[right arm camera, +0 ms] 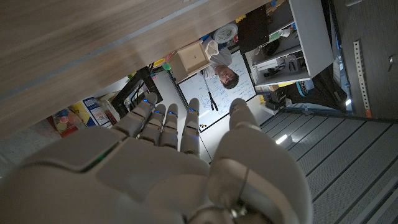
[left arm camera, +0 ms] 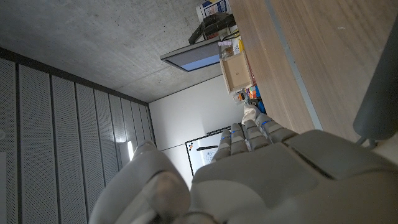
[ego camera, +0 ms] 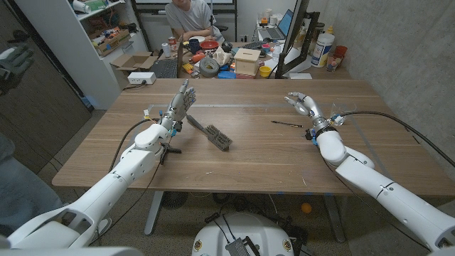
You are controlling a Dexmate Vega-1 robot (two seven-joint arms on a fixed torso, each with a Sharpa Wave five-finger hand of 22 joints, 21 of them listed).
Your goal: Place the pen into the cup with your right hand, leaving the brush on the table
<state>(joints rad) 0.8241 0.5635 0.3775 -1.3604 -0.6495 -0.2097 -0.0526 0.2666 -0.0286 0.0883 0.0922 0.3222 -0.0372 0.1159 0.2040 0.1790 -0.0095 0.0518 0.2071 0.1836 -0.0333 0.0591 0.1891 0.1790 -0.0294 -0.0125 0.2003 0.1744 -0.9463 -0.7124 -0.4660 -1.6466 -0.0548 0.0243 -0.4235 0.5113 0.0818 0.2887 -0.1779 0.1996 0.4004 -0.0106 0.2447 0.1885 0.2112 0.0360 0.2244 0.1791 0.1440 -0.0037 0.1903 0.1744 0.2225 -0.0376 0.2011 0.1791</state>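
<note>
R hand (ego camera: 301, 104) empty, nr pen (ego camera: 286, 124)

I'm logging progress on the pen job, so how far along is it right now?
Nothing looks done yet. The pen lies on the wooden table, just left of the right robot hand, which is open and holds nothing. The left robot hand is open too, raised beside the brush, which lies on the table as required. Still left: grasping the pen and placing it in the cup, which stands on the table just right of the right hand.
</note>
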